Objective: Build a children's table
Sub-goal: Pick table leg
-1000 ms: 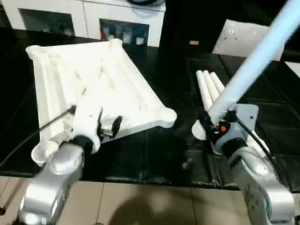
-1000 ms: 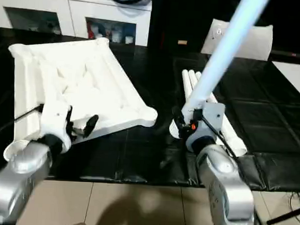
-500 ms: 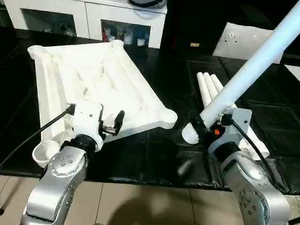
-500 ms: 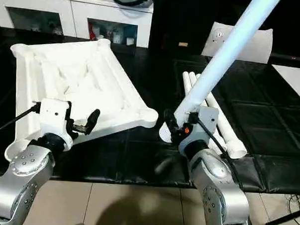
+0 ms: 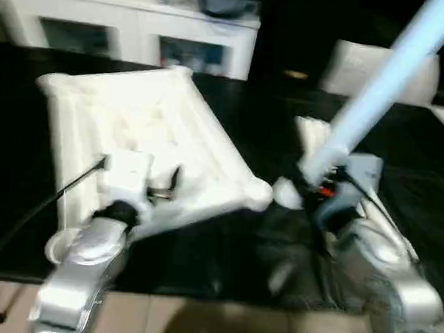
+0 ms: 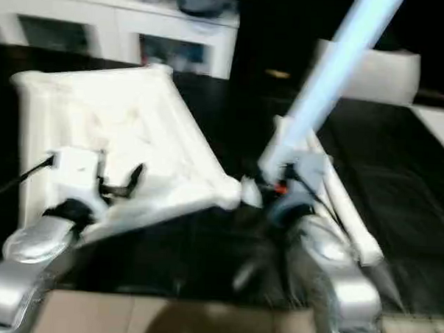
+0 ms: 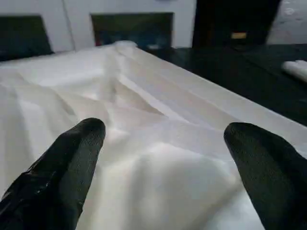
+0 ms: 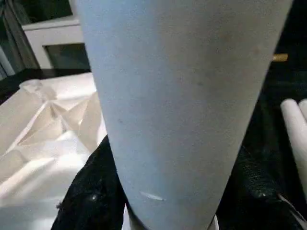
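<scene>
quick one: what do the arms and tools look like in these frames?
Both forearms are rounded silver shells. Each carries a boxy white wrist block with a thin black cable looping off it. The left tool has two glossy black fingers, blunt and rounded. The right tool has black fingers too, plus a small orange-red mark on its wrist.

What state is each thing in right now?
tabletop: underside up on the black surface, no leg fitted.
held leg: gripped near its thick end, slanting upward.
spare legs: lying side by side.
left gripper: open, over the tabletop.
right gripper: shut on held leg.
</scene>
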`<state>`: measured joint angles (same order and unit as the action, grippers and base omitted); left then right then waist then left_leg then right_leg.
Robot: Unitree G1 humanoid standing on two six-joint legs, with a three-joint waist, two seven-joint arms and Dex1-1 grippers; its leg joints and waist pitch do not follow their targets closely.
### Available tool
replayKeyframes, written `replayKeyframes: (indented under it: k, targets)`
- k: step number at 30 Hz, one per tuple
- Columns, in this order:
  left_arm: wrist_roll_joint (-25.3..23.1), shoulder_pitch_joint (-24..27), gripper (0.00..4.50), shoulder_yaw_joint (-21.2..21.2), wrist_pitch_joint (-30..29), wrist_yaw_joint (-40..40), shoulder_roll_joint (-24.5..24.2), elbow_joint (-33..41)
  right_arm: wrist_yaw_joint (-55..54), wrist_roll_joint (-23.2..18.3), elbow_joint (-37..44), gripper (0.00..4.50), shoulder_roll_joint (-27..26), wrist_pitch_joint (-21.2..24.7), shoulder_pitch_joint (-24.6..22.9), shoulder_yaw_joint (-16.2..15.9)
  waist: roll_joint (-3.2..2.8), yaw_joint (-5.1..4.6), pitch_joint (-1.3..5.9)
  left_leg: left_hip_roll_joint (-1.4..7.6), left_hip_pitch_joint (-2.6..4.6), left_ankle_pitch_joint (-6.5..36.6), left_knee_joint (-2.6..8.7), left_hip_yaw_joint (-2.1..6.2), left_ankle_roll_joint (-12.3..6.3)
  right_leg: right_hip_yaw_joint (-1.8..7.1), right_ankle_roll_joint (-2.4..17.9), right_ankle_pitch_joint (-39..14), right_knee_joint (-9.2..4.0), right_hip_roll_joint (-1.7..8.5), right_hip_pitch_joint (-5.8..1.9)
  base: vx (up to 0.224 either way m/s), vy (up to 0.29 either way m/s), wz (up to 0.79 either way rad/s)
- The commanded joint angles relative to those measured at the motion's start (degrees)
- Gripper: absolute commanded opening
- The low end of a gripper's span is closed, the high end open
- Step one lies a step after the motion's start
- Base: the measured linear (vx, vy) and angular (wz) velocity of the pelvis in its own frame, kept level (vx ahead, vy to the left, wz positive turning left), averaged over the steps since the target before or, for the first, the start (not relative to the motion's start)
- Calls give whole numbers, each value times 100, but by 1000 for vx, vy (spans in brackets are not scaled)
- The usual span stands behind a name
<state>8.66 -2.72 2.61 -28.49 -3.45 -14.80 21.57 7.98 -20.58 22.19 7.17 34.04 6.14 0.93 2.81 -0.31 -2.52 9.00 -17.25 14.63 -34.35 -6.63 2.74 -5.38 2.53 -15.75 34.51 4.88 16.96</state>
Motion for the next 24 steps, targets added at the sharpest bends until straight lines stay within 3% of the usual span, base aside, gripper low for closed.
replayKeyframes:
  k: [1, 2, 3, 4, 5, 6, 7, 8, 9, 10, 11, 12, 13, 14, 15, 16, 17, 18, 19, 20, 21, 22, 23, 24]
  targets:
    - [-12, -70, 450, 166, -22, -86, 82, 58, -64, 48, 63, 197, 115, -92, -66, 207, -9, 32, 355, 14, -193, -193, 203, -106, -1639, 369, 986, 155, -375, 248, -459, 128, -1, 2]
    - [-12, -89, 450, 182, -30, -119, 79, 39, -72, 63, 54, 197, 121, -101, -70, 207, -50, 123, 308, -15, -363, -289, 178, -139, -1523, 419, 1012, -147, -482, 321, -564, 95, 5, 3]
    - [-22, -109, 450, 199, -22, -151, 71, 19, -76, 73, 50, 197, 122, -106, -70, 204, -39, 162, 371, -4, -421, -562, 113, -139, -1330, 427, 1071, -313, -495, 293, -639, 103, 2, 2]
    - [-28, -129, 450, 210, -24, -175, 69, 1, -76, 84, 47, 197, 122, -111, -67, 200, -86, 165, 394, 12, -445, -756, 128, -105, -1268, 370, 1038, -251, -450, 243, -672, 103, 2, 2]
    - [-31, -146, 450, 219, -31, -195, 66, -14, -76, 90, 47, 197, 119, -111, -66, 201, -128, 107, 429, 22, -310, -1116, 163, -52, -1237, 251, 906, 67, -355, 79, -584, 115, -8, -2]
    - [-32, -162, 450, 222, -16, -219, 67, -30, -71, 118, 45, 197, 112, -96, -68, 201, -170, 19, 446, 86, -4, -1494, 215, 81, -1417, 125, 761, 384, -225, -68, -378, 148, -48, 0]
    - [-27, -175, 450, 222, -15, -242, 70, -46, -48, 131, 48, 197, 127, -39, -84, 181, -256, -180, 501, 441, 740, -1916, 241, 271, -1484, 130, 558, 232, 57, -128, 207, 148, -48, 0]
    - [-29, -178, 450, 221, -17, -252, 72, -51, -35, 119, 51, 197, 130, -33, -92, 174, -174, -239, 473, 754, 998, -1908, 300, 473, -1511, 127, 389, -92, 225, -33, 541, 157, -82, -13]
    - [-31, -180, 450, 222, -21, -255, 71, -50, -27, 80, 52, 197, 110, -34, -98, 187, -111, -214, 383, 1044, 1101, -1599, 354, 500, -1685, 249, 105, -356, 389, 226, 806, 120, -77, -30]
    - [-39, -175, 450, 224, -20, -272, 70, -43, -29, -5, 64, 197, 64, -28, -121, 220, -56, -241, 355, 1016, 1132, -1310, 305, 279, -1441, 350, 236, -237, 357, 296, 872, 120, -77, -30]
    - [-67, -138, 450, 244, -26, -304, 36, -9, -46, -13, 114, 197, 46, -73, -165, 225, 172, -65, 281, 241, 417, -642, 69, -237, -1092, 643, 597, 273, -35, 303, 196, 184, -66, -38]
    - [-83, -115, 450, 255, -19, -312, 22, 5, -43, 42, 132, 197, 84, -93, -186, 191, 265, 313, 339, -280, -566, 389, -691, -228, -1140, 1470, 965, 710, -433, 791, -823, 180, -52, -31]
    - [-97, -101, 450, 263, -13, -319, 15, 13, -34, 81, 141, 197, 108, -105, -199, 169, 199, 342, 390, -99, -949, 108, -937, 15, -802, 1415, 1101, 2091, -260, 928, -972, 180, -52, -31]
    - [-100, -82, 450, 265, -28, -323, 11, 27, -25, 103, 148, 197, 122, -111, -218, 153, 190, 327, 406, -77, -1062, -172, -885, 60, -590, 1241, 1087, 2784, -132, 771, -959, 96, -28, -22]
    - [-70, -49, 450, 248, -7, -339, 24, 46, -21, 131, 147, 197, 128, -133, -236, 146, 93, 287, 354, -41, -938, -974, -470, 90, -379, 748, 1014, 3330, -86, 448, -659, 79, -16, -18]
    - [-64, -31, 450, 257, -23, -365, 4, 70, -17, 136, 146, 197, 125, -141, -248, 149, -21, 260, 371, 17, -789, -1375, -165, 96, -454, 495, 892, 3169, -55, 258, -541, 79, -16, -18]
    - [-60, -16, 450, 263, -62, -390, -15, 94, -13, 145, 143, 197, 123, -153, -256, 149, -421, 194, 435, 344, -353, -1919, 118, 360, -832, 141, 372, 2199, 256, -110, -256, 92, -13, -30]
    - [-30, 13, 450, 271, -156, -440, -42, 131, 7, 128, 126, 197, 113, -175, -262, 167, -526, 37, 453, 776, 50, -3527, 6, 866, -2028, 181, -41, 881, 682, -129, 309, 105, -2, -11]
    - [-45, 26, 450, 279, -188, -454, -65, 146, 17, 129, 120, 197, 119, -188, -265, 168, -344, -48, 504, 1058, 189, -5101, -125, 1001, -2388, 560, -336, 893, 566, 277, 544, 105, -2, -11]
    - [-67, 39, 450, 287, -215, -467, -96, 155, 43, 158, 117, 197, 151, -223, -260, 149, -366, -14, 503, 920, 133, -5765, -156, 944, -2258, 608, -451, 1158, 468, 293, 534, 0, 0, 0]
    - [-52, 65, 450, 282, -196, -518, -123, 174, 77, 127, 123, 197, 157, -231, -256, 153, -252, 40, 492, 626, -31, -5490, -180, 686, -1820, 685, -526, 1594, 239, 331, 491, 0, 0, 0]
    - [16, 88, 450, 274, -262, -612, -148, 201, 72, 151, 116, 197, 166, -260, -243, 162, -189, 83, 447, 453, -191, -4719, -156, 527, -1569, 709, -463, 1759, 118, 375, 379, 0, 0, 0]
    - [81, 110, 450, 303, -257, -797, -230, 242, 141, 33, 90, 197, 136, -262, -214, 221, -38, 177, 381, 138, -531, -2645, -45, 154, -969, 719, -445, 2277, -27, 417, 77, 0, 0, 0]
    - [127, 115, 450, 324, -339, -882, -277, 264, 185, 11, 80, 197, 146, -293, -203, 232, 31, 272, 383, 150, -491, -925, 84, 65, -500, 719, -514, 2087, -103, 385, -31, -69, -19, -1]
